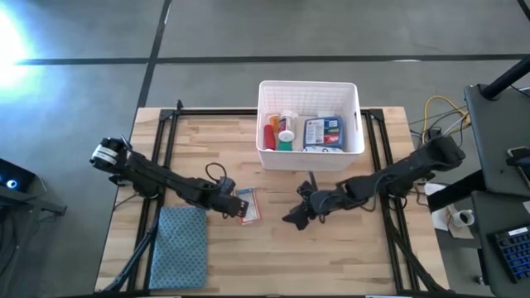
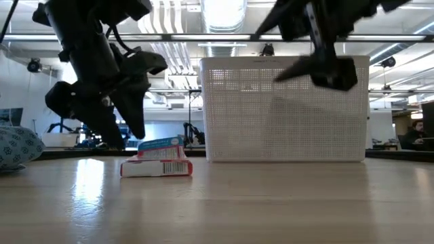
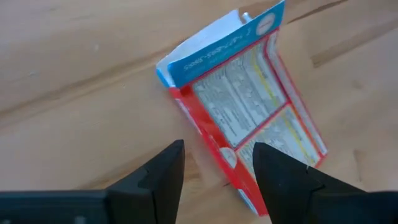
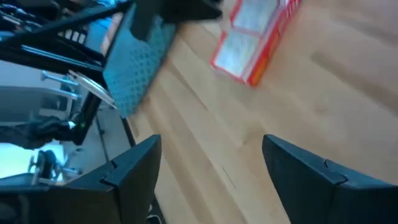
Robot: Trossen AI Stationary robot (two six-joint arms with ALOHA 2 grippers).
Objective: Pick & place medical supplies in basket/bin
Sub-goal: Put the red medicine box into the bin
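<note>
Two grippers, both with fingers spread and holding nothing. Left gripper point(image 1: 230, 199): low over the table point(image 1: 331, 257), its fingers point(image 3: 163, 177) parted just short of the small box point(image 3: 245, 121), not yet touching it. Right gripper point(image 1: 300, 213): raised above the middle of the table, in front of the bin point(image 1: 267, 153), fingers wide apart, on the move.

One small box, red and white with a blue end, lying flat on the table left of centre, between the two grippers and well apart from the bin. One end flap looks lifted open. Judged light, thin card, stiff across its broad faces but easily crushed; smooth printed surface, likely to slide on the wood if nudged. Best hold appears to be across the two long narrow edges near the middle, with a gentle close, away from the loose flap.

One white bin, perforated walls, at the far middle of the table. Contents counted from above: one blue packet point(image 1: 323, 132), one red tube point(image 1: 270, 136), one white pill bottle point(image 1: 287, 126), one orange vial beside them; anything beneath cannot be made out.

One blue-grey folded cloth point(image 1: 180, 244), near left corner, not part of the supplies.
</note>
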